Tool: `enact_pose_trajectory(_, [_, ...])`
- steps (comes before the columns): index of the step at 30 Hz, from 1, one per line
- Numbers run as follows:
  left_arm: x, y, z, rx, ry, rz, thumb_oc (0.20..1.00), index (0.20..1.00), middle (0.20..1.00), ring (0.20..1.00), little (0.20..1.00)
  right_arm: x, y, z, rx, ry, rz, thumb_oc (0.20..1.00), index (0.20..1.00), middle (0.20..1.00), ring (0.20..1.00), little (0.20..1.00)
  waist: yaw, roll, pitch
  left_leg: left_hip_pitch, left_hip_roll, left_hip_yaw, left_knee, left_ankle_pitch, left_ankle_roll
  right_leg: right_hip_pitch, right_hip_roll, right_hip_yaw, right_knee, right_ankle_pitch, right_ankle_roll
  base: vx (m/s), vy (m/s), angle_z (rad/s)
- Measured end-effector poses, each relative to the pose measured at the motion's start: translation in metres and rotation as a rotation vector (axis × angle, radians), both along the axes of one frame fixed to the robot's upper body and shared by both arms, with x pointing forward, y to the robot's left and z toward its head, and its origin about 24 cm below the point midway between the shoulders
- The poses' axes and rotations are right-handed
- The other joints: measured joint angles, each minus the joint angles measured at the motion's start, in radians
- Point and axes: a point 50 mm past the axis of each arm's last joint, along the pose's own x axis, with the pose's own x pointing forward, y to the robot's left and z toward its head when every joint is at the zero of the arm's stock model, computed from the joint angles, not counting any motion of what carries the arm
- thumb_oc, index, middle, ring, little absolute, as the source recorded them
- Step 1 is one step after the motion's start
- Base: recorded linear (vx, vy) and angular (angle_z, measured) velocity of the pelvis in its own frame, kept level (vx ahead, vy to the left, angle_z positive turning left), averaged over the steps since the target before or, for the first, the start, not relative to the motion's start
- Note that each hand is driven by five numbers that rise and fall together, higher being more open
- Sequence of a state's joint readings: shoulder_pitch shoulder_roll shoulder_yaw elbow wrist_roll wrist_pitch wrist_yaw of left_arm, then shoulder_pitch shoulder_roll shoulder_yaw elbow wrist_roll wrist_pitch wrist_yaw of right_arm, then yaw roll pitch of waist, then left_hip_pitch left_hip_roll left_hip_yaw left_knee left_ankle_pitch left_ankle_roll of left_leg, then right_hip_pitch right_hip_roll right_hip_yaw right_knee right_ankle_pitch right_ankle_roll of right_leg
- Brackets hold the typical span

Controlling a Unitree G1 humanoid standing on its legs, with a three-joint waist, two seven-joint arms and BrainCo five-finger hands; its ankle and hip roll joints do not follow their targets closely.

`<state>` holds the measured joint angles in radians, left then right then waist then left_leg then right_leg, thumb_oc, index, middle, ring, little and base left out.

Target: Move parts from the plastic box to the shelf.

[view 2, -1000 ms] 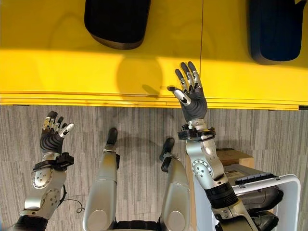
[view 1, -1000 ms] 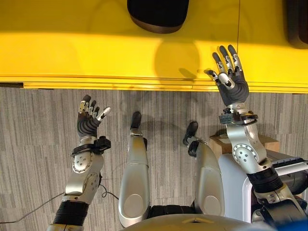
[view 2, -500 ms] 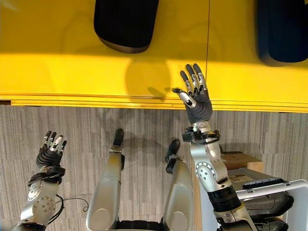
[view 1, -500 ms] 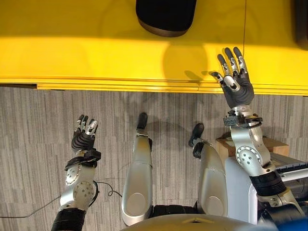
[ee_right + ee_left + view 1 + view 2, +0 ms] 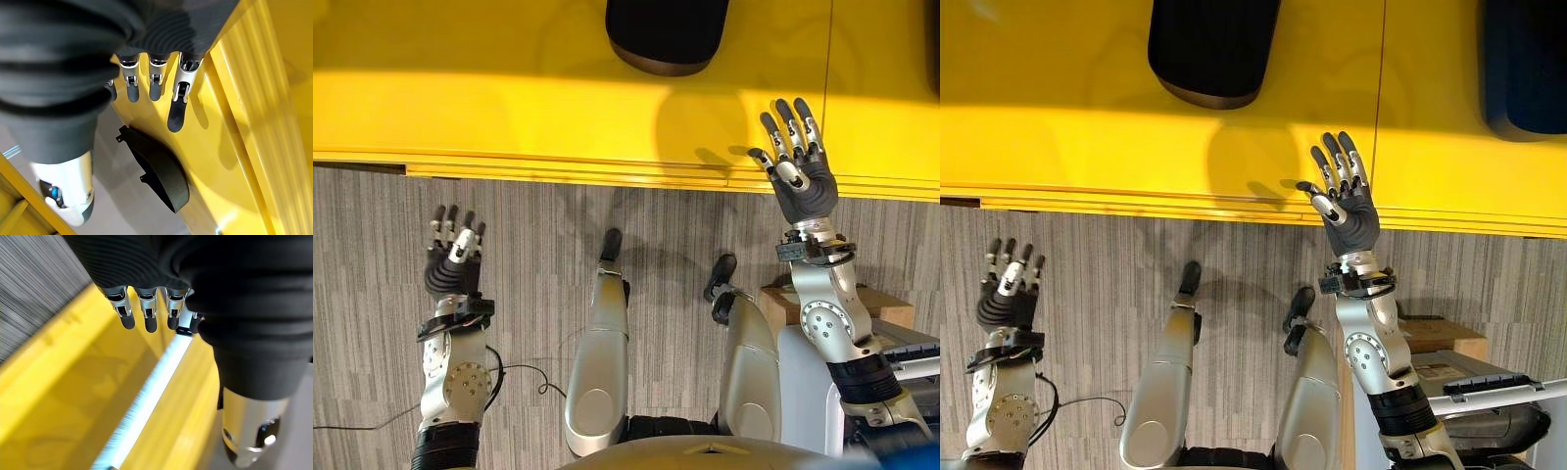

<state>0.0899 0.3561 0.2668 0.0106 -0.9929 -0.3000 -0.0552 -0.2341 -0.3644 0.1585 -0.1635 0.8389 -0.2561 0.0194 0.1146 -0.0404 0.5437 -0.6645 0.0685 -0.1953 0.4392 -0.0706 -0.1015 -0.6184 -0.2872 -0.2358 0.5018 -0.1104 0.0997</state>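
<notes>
Right hand [image 5: 802,181] hovers empty, fingers spread, over the yellow shelf [image 5: 509,108], just near a black part [image 5: 668,34] lying there. Left hand [image 5: 452,262] hangs open and empty over the floor [image 5: 538,255]. Risk: a careless sweep could knock that part.

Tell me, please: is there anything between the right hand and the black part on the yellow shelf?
Nothing visible. The right hand is open above the yellow shelf front edge, and bare shelf lies between it and the black part.
</notes>
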Motion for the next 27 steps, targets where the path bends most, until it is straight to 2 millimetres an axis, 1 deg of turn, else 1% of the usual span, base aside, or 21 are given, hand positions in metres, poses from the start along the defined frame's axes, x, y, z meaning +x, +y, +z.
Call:
enact_pose_trajectory(1, [0.0, 0.005, 0.011, -0.007, -0.06, 0.045, 1.0, 1.0, 1.0, 1.0, 1.0, 0.0, 0.0, 0.0, 0.001, 0.0, -0.002, 1.0, 1.0, 1.0, 1.0, 1.0, 0.004, 0.0, 0.0, 0.001, 0.0, 0.0, 0.0, 0.0, 0.0, 0.0, 0.0, 0.0, 0.002, 0.0, 0.0, 0.0, 0.0, 0.0])
enact_pose_trajectory(3, [-0.005, 0.009, 0.024, -0.017, -0.146, 0.104, 1.0, 1.0, 1.0, 1.0, 1.0, 0.0, -0.001, 0.0, 0.001, 0.0, -0.004, 1.0, 1.0, 1.0, 1.0, 1.0, 0.007, 0.0, 0.0, 0.002, 0.0, 0.0, 0.0, 0.0, 0.0, 0.0, 0.0, 0.0, 0.003, 0.0, 0.0, 0.0, 0.0, 0.0])
enact_pose_trajectory(5, [-0.01, 0.016, 0.029, -0.017, -0.172, 0.153, 1.0, 1.0, 1.0, 1.0, 1.0, 0.0, -0.001, 0.0, 0.001, 0.002, -0.005, 1.0, 1.0, 1.0, 1.0, 1.0, 0.01, 0.0, 0.0, 0.005, 0.0, 0.0, -0.001, 0.0, 0.0, 0.001, 0.0, 0.001, 0.005, 0.0, 0.0, -0.08, 0.018, 0.0])
enact_pose_trajectory(6, [-0.012, 0.019, 0.032, -0.019, -0.186, 0.185, 1.0, 1.0, 1.0, 1.0, 1.0, 0.0, -0.001, -0.001, 0.001, 0.005, -0.006, 1.0, 1.0, 1.0, 1.0, 1.0, 0.012, 0.001, 0.0, 0.006, 0.0, -0.001, 0.002, 0.009, -0.012, 0.001, 0.0, 0.0, 0.009, 0.006, -0.002, 0.0, 0.0, 0.0])
enact_pose_trajectory(7, [-0.013, 0.021, 0.033, -0.016, -0.19, 0.194, 1.0, 1.0, 1.0, 1.0, 1.0, 0.001, -0.001, 0.0, 0.002, 0.004, -0.006, 1.0, 1.0, 1.0, 1.0, 1.0, 0.012, 0.002, 0.0, 0.007, 0.0, -0.001, 0.0, 0.009, -0.011, 0.002, -0.003, -0.001, 0.01, 0.004, -0.003, 0.0, 0.0, 0.0])
enact_pose_trajectory(8, [-0.014, 0.022, 0.035, -0.002, -0.189, 0.206, 1.0, 1.0, 1.0, 1.0, 1.0, 0.001, -0.001, 0.0, 0.0, 0.005, -0.006, 1.0, 1.0, 1.0, 1.0, 1.0, 0.013, 0.002, 0.0, 0.008, 0.0, -0.002, -0.004, -0.003, 0.0, 0.002, -0.003, -0.001, 0.011, -0.006, 0.0, 0.0, 0.0, 0.0])
enact_pose_trajectory(9, [-0.016, 0.024, 0.039, 0.017, -0.2, 0.23, 1.0, 1.0, 1.0, 1.0, 1.0, 0.002, -0.001, -0.001, -0.003, 0.015, -0.004, 1.0, 1.0, 1.0, 1.0, 1.0, 0.015, 0.002, 0.0, 0.013, -0.001, -0.002, -0.002, 0.005, -0.008, 0.006, -0.003, 0.0, 0.017, -0.005, -0.003, -0.08, 0.022, 0.04])
enact_pose_trajectory(10, [-0.018, 0.024, 0.045, 0.039, -0.225, 0.251, 1.0, 1.0, 1.0, 1.0, 1.0, 0.002, -0.001, -0.001, -0.002, 0.013, -0.006, 1.0, 1.0, 1.0, 1.0, 1.0, 0.017, 0.006, 0.0, 0.016, -0.001, -0.002, -0.005, 0.003, -0.005, 0.007, -0.008, -0.006, 0.018, -0.011, -0.005, 0.0, 0.001, 0.05])
enact_pose_trajectory(11, [-0.023, 0.027, 0.057, 0.079, -0.262, 0.275, 1.0, 1.0, 1.0, 1.0, 1.0, 0.003, -0.001, -0.001, -0.003, 0.014, -0.006, 1.0, 1.0, 1.0, 1.0, 1.0, 0.017, 0.007, 0.0, 0.018, -0.001, -0.003, -0.009, 0.004, -0.004, 0.007, -0.008, -0.006, 0.019, -0.013, -0.002, 0.0, 0.001, 0.04])
enact_pose_trajectory(12, [-0.028, 0.034, 0.076, 0.126, -0.333, 0.326, 1.0, 1.0, 1.0, 1.0, 1.0, 0.002, -0.001, -0.001, -0.002, 0.013, -0.006, 1.0, 1.0, 1.0, 1.0, 1.0, 0.017, 0.011, -0.001, 0.019, -0.001, -0.003, -0.012, 0.005, -0.005, 0.007, -0.008, -0.005, 0.02, -0.013, -0.002, 0.08, -0.018, 0.02])
enact_pose_trajectory(13, [-0.028, 0.038, 0.089, 0.153, -0.374, 0.352, 1.0, 1.0, 1.0, 1.0, 1.0, 0.002, -0.001, 0.0, -0.002, 0.009, -0.005, 1.0, 1.0, 1.0, 1.0, 1.0, 0.017, 0.015, -0.001, 0.019, -0.001, -0.003, -0.012, 0.006, -0.006, 0.007, -0.008, -0.005, 0.022, -0.013, -0.002, 0.08, -0.02, 0.01])
enact_pose_trajectory(14, [-0.027, 0.038, 0.095, 0.166, -0.392, 0.357, 1.0, 1.0, 1.0, 1.0, 1.0, 0.002, -0.001, 0.0, -0.004, 0.007, -0.005, 1.0, 1.0, 1.0, 1.0, 1.0, 0.017, 0.017, -0.001, 0.019, -0.001, -0.004, -0.012, 0.001, -0.005, 0.007, -0.008, -0.005, 0.022, -0.017, -0.003, 0.0, 0.0, 0.0])
enact_pose_trajectory(15, [-0.026, 0.037, 0.101, 0.168, -0.418, 0.363, 1.0, 1.0, 1.0, 1.0, 1.0, 0.002, -0.001, 0.0, -0.008, 0.008, -0.002, 1.0, 1.0, 1.0, 1.0, 1.0, 0.016, 0.018, -0.002, 0.021, -0.001, -0.004, -0.013, 0.0, -0.005, 0.007, -0.008, -0.002, 0.023, -0.018, -0.003, -0.09, 0.024, -0.01])
enact_pose_trajectory(18, [-0.024, 0.035, 0.105, 0.183, -0.433, 0.381, 1.0, 1.0, 1.0, 1.0, 1.0, 0.001, 0.001, 0.002, -0.011, 0.0, 0.007, 1.0, 1.0, 1.0, 1.0, 1.0, 0.011, 0.024, 0.001, 0.021, -0.002, -0.001, -0.01, 0.011, -0.014, 0.006, -0.009, -0.003, 0.024, -0.009, -0.004, -0.01, 0.005, 0.0])
enact_pose_trajectory(21, [-0.018, 0.033, 0.127, 0.202, -0.506, 0.371, 1.0, 1.0, 1.0, 1.0, 1.0, 0.003, 0.003, 0.005, -0.018, -0.006, 0.015, 1.0, 1.0, 1.0, 1.0, 1.0, 0.009, 0.024, 0.0, 0.021, 0.0, -0.002, -0.012, 0.004, -0.01, 0.005, -0.007, -0.001, 0.026, -0.016, -0.004, 0.05, -0.012, 0.0])
enact_pose_trajectory(22, [-0.012, 0.024, 0.149, 0.271, -0.562, 0.306, 1.0, 1.0, 1.0, 1.0, 1.0, 0.004, 0.003, 0.005, -0.02, -0.008, 0.016, 1.0, 1.0, 1.0, 1.0, 1.0, 0.008, 0.024, 0.0, 0.019, -0.001, -0.002, -0.009, 0.007, -0.014, 0.005, -0.007, -0.001, 0.028, -0.011, -0.004, 0.0, 0.0, 0.0])
enact_pose_trajectory(23, [-0.009, 0.016, 0.166, 0.352, -0.591, 0.244, 1.0, 1.0, 1.0, 1.0, 1.0, 0.006, 0.004, 0.006, -0.038, -0.009, 0.023, 1.0, 1.0, 1.0, 1.0, 1.0, 0.007, 0.023, 0.0, 0.017, -0.001, -0.003, 0.001, 0.006, -0.014, 0.005, -0.007, -0.001, 0.03, -0.011, -0.003, -0.02, 0.013, -0.03])
enact_pose_trajectory(24, [-0.009, 0.008, 0.188, 0.461, -0.645, 0.187, 1.0, 1.0, 1.0, 1.0, 1.0, 0.009, 0.005, 0.008, -0.065, -0.01, 0.033, 1.0, 1.0, 1.0, 1.0, 1.0, -0.001, 0.023, 0.0, 0.018, -0.002, 0.001, 0.0, 0.004, -0.013, 0.006, -0.007, 0.003, 0.029, -0.01, -0.002, -0.01, 0.009, -0.05])
enact_pose_trajectory(25, [-0.01, 0.008, 0.189, 0.455, -0.655, 0.186, 1.0, 1.0, 1.0, 1.0, 1.0, 0.009, 0.006, 0.008, -0.061, -0.009, 0.033, 1.0, 1.0, 1.0, 1.0, 1.0, -0.004, 0.024, -0.001, 0.018, -0.002, 0.002, 0.001, 0.003, -0.013, 0.006, -0.008, 0.003, 0.028, -0.01, -0.003, 0.0, 0.0, 0.0])
enact_pose_trajectory(26, [-0.008, 0.0, 0.192, 0.411, -0.698, 0.159, 1.0, 1.0, 1.0, 1.0, 1.0, 0.009, 0.008, 0.007, -0.067, -0.008, 0.048, 1.0, 1.0, 1.0, 1.0, 1.0, -0.015, 0.021, -0.001, 0.017, -0.002, 0.0, 0.005, 0.004, -0.014, 0.006, -0.007, 0.002, 0.028, -0.008, -0.003, 0.0, 0.0, 0.0])
enact_pose_trajectory(27, [-0.002, -0.01, 0.197, 0.426, -0.714, 0.108, 1.0, 1.0, 1.0, 1.0, 1.0, 0.009, 0.008, 0.007, -0.072, -0.009, 0.051, 1.0, 1.0, 1.0, 1.0, 1.0, -0.011, 0.02, -0.002, 0.016, -0.001, -0.002, 0.009, 0.004, -0.014, 0.006, -0.005, 0.002, 0.029, -0.008, -0.003, 0.0, 0.0, 0.0])
